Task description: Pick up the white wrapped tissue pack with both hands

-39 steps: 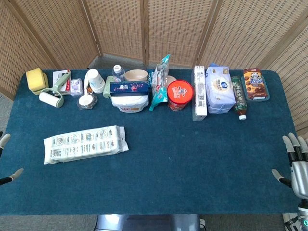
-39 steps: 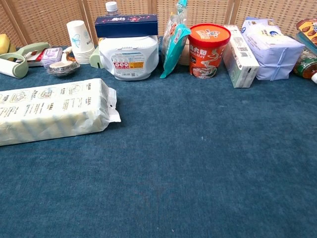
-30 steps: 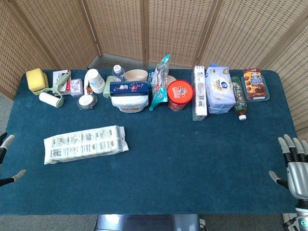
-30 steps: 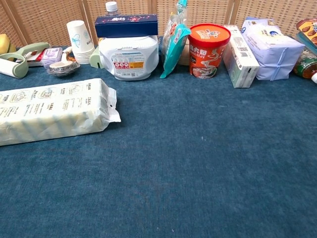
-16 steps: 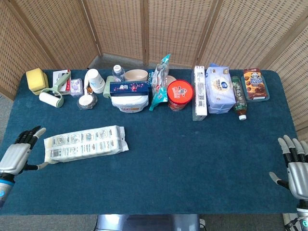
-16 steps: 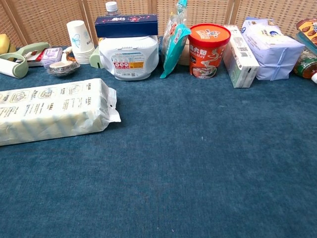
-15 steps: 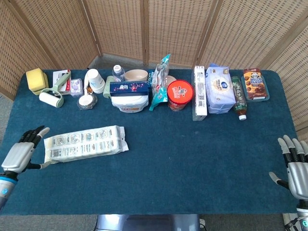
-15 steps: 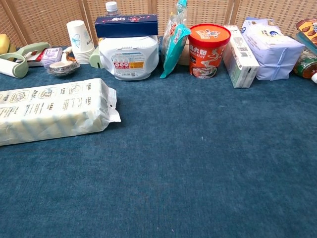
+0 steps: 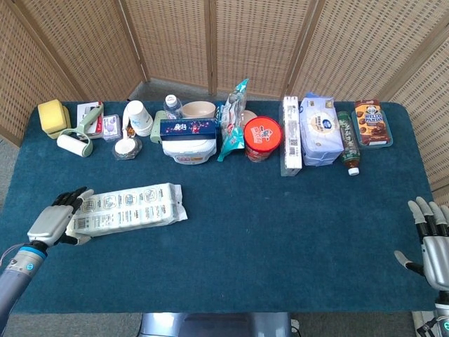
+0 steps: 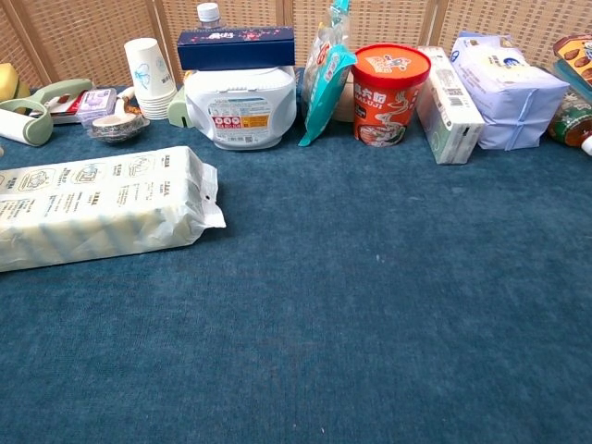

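Note:
The white wrapped tissue pack [image 9: 130, 208] lies flat and lengthwise on the left half of the blue table; the chest view shows the tissue pack [image 10: 102, 208] at its left edge. My left hand [image 9: 55, 219] is at the pack's left end with fingers spread, right against the wrapper; whether it touches is unclear. My right hand [image 9: 435, 246] hovers open at the table's far right edge, far from the pack. Only a left fingertip appears in the chest view, at its left edge.
A row of goods lines the back of the table [image 9: 280, 232]: lint roller [image 9: 74, 145], paper cups [image 9: 139, 117], wet-wipes tub [image 9: 188, 148], red noodle cup [image 9: 262, 138], tissue packs [image 9: 320, 130], bottle [image 9: 349, 144], biscuit box [image 9: 371, 122]. A wicker screen stands behind.
My left hand has moved right and inward from the table's left edge up to the pack's left end. The right hand has barely shifted. The pack has not moved.

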You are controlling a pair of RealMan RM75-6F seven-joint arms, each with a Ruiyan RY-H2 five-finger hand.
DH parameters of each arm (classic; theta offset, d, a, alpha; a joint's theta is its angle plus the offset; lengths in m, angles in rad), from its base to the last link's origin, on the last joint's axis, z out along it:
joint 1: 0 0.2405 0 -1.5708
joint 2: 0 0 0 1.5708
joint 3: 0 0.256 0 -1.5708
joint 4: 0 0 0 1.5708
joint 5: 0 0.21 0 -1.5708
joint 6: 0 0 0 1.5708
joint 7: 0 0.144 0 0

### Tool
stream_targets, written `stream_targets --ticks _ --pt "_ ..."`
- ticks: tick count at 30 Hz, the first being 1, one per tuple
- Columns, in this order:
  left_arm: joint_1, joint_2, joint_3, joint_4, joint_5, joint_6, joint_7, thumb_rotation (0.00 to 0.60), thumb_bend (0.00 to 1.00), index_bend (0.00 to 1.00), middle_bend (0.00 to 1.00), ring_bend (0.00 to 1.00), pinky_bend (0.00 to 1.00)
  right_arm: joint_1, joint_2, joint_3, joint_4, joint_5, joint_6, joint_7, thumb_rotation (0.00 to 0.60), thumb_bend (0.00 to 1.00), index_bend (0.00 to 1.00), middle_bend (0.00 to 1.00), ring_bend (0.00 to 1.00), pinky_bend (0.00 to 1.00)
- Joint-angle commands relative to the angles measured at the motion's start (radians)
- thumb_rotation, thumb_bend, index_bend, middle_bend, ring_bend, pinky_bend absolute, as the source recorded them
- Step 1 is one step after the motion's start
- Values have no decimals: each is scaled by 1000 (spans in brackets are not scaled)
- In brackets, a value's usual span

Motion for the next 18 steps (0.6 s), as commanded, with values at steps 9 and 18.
stream_targets --ticks 9,18 --pt "-29 -42 -4 54 -46 -53 1 600 0 0 0 0 0 1 2 -2 -3 1 -6 3 600 0 0 0 0 0" --pt "-23 -65 -9 14 -170 -1 225 600 2 240 252 299 514 1 8 0 -3 3 -9 21 600 0 0 0 0 0"
